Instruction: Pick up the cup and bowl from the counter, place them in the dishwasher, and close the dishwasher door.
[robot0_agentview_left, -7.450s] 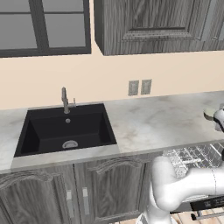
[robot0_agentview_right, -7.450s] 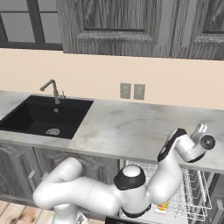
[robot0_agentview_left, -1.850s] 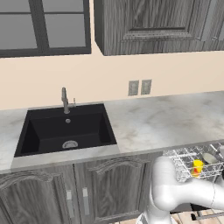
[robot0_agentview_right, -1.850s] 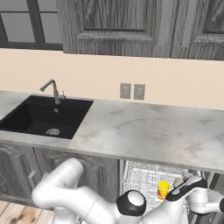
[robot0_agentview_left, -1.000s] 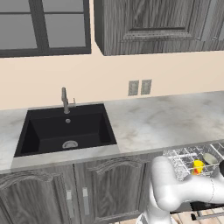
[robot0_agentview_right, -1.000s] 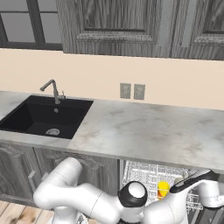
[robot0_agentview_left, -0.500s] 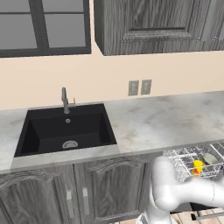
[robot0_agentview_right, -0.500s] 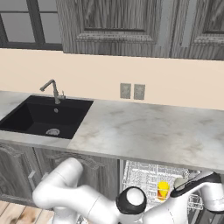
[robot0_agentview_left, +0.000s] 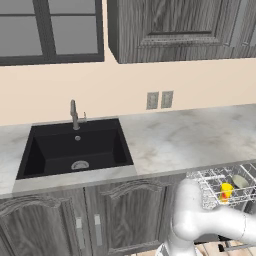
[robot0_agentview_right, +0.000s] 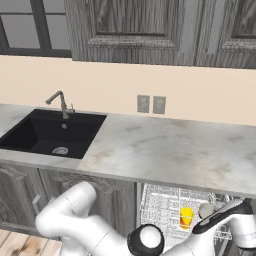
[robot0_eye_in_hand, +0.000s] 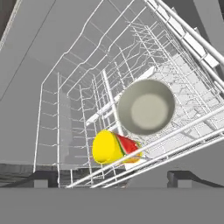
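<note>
Gripper (robot0_eye_in_hand: 112, 179) gapes wide, empty, frame bottom. Cup (robot0_eye_in_hand: 114, 147) and bowl (robot0_eye_in_hand: 146, 106) sit mid-frame in dishwasher (robot0_eye_in_hand: 65, 118) rack. Dishwasher door looks rigid, heavyish; best pushed at its edge.

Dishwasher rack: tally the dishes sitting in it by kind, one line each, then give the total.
Small bright yellow cup with a red patch, lying among the white wire rack: 1
Shallow round grey-olive bowl with a paler inside, beside the cup: 1
Total: 2
</note>
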